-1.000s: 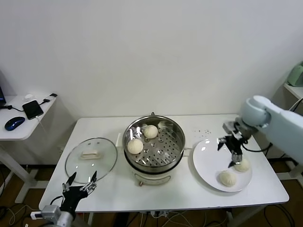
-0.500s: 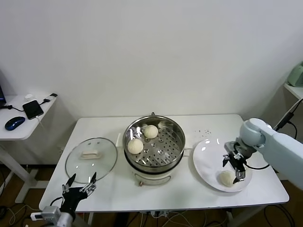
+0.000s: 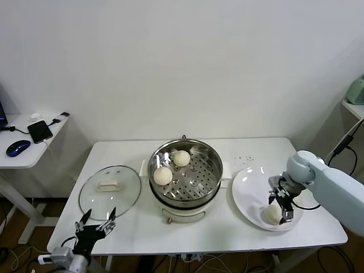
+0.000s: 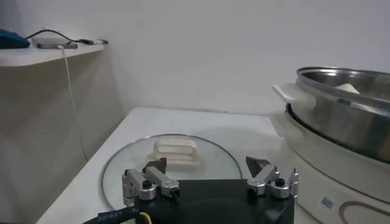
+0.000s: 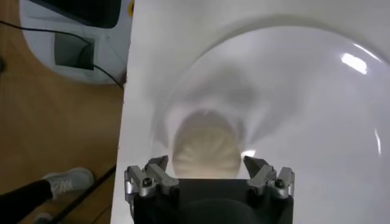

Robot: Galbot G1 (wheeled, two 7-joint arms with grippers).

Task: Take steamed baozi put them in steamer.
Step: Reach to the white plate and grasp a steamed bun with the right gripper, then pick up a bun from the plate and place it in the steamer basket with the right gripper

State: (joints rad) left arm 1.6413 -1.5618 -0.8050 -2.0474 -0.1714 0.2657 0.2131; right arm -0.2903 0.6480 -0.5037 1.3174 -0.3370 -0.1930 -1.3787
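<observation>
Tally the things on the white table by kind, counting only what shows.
Baozi: 4 (2 in the steamer, 2 on the plate)
Steamer: 1
White plate: 1
Glass lid: 1
Total: 7

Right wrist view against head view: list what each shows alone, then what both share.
Only the right wrist view: a shoe and a dark cable on the floor beside the table.

Only the head view: the steamer with two buns inside, the glass lid, the open left gripper low at the table's front edge, and the side desk.

Both: the white plate, a bun on it, and the open right gripper poised over that bun.
</observation>
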